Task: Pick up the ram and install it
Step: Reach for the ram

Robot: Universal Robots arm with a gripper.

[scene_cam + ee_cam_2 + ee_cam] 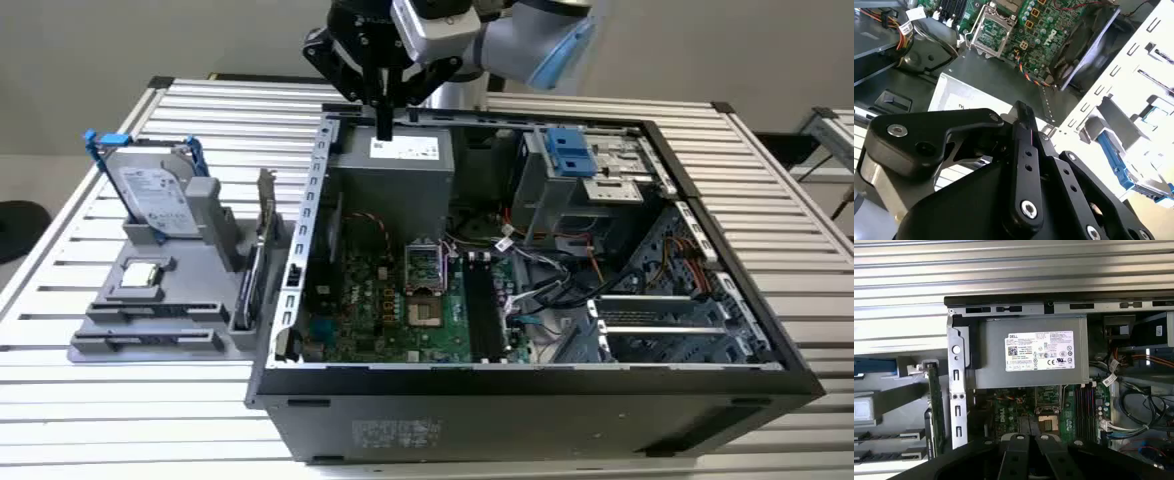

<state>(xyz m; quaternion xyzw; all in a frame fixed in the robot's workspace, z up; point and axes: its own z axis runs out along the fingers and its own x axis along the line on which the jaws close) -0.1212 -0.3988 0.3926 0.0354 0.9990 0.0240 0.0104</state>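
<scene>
Gripper (384, 128) empty, fingers together, over the case (534, 400).
The power supply (394, 175) sits just beneath. In the exterior view the ram (246, 290) stands untouched in the tray (147, 335) at seven o'clock. Slots (483, 315) look empty, so pickup and installing are both left.

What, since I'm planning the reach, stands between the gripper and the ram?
The open black computer case's metal side wall stands between the gripper, above the grey power supply, and the dark green ram stick in the grey holder.
</scene>
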